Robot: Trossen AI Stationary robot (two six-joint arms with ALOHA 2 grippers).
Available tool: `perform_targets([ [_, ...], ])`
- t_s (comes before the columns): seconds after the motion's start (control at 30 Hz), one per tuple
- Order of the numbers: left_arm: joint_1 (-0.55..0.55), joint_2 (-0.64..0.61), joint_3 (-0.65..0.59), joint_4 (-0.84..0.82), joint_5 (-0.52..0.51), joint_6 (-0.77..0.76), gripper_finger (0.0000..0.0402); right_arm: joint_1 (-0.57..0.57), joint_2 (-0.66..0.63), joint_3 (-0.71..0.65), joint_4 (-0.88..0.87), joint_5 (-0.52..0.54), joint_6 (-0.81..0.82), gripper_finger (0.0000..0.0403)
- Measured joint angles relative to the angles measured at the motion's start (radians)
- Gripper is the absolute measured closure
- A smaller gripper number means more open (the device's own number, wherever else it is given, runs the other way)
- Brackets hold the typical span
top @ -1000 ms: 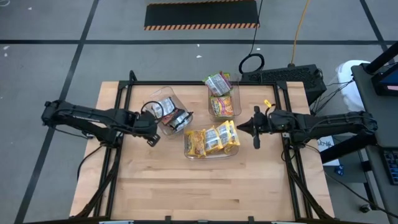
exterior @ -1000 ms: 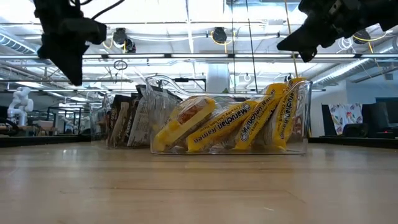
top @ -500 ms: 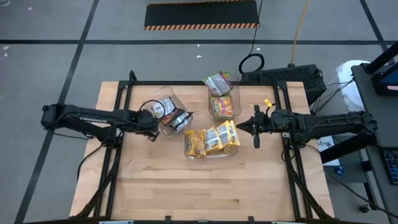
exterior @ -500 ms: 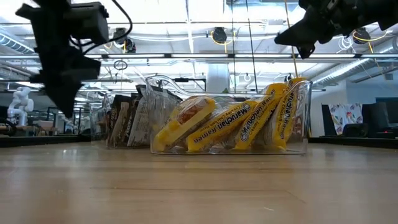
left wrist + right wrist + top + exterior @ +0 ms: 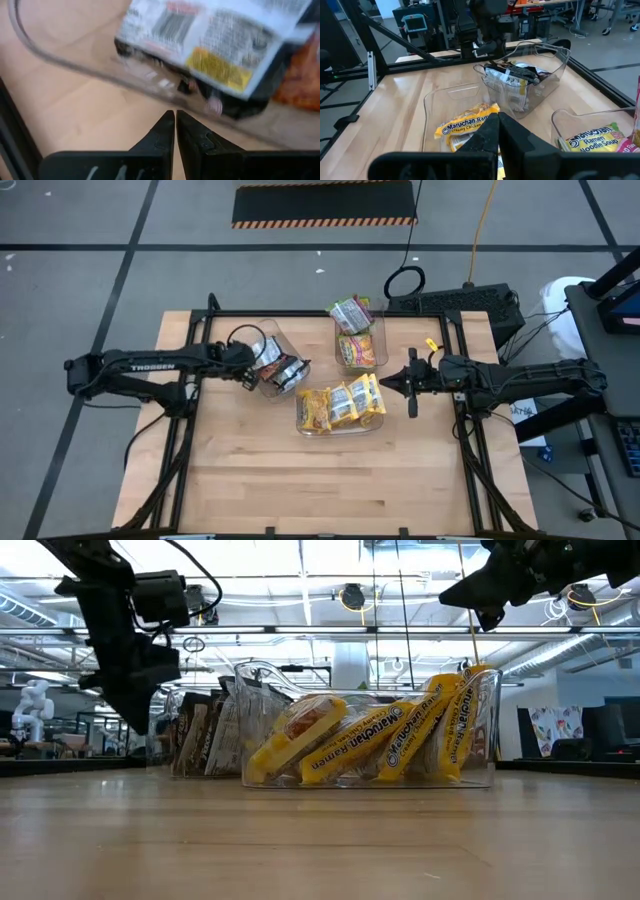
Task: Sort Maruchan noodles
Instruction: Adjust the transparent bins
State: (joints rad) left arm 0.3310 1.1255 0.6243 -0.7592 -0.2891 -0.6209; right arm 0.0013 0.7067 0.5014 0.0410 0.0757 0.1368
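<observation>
The Maruchan noodles sit in three clear bins. Dark and silvery packets (image 5: 278, 365) (image 5: 210, 45) fill the left bin. Yellow packets (image 5: 340, 405) (image 5: 380, 740) stand on edge in the near middle bin. Green and orange packets (image 5: 355, 330) pile up in the far bin. My left gripper (image 5: 248, 376) (image 5: 175, 116) is shut, low over the table, its tips just short of the left bin's curved wall (image 5: 100, 75). My right gripper (image 5: 390, 385) (image 5: 497, 120) is shut and hovers above the table, right of the yellow bin.
The three bins cluster on the far middle of the wooden table (image 5: 330, 480); its near half is bare wood. A black frame rail (image 5: 190, 380) runs along each side. Cables and a dark box (image 5: 460, 302) lie past the far right corner.
My left gripper has moved toward the table's far edge and down, from the bare wood near the left bin up to that bin's left wall, staying shut. The bins and packets have kept their places.
</observation>
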Motion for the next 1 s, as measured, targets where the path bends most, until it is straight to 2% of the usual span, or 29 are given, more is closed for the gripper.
perform_targets([
  [0.5, 0.164, 0.000, 0.000, 0.263, 0.039, 0.169, 0.0376, 0.000, 0.000, 0.000, 0.000, 0.000, 0.000, 0.0403],
  [0.83, 0.210, 0.073, 0.004, 0.410, 0.081, 0.212, 0.0376, 0.000, 0.000, 0.000, 0.000, 0.000, 0.000, 0.0403],
  [1.0, 0.204, 0.116, -0.003, 0.408, 0.157, 0.175, 0.0376, 0.000, 0.000, 0.000, 0.000, 0.000, 0.001, 0.0403],
])
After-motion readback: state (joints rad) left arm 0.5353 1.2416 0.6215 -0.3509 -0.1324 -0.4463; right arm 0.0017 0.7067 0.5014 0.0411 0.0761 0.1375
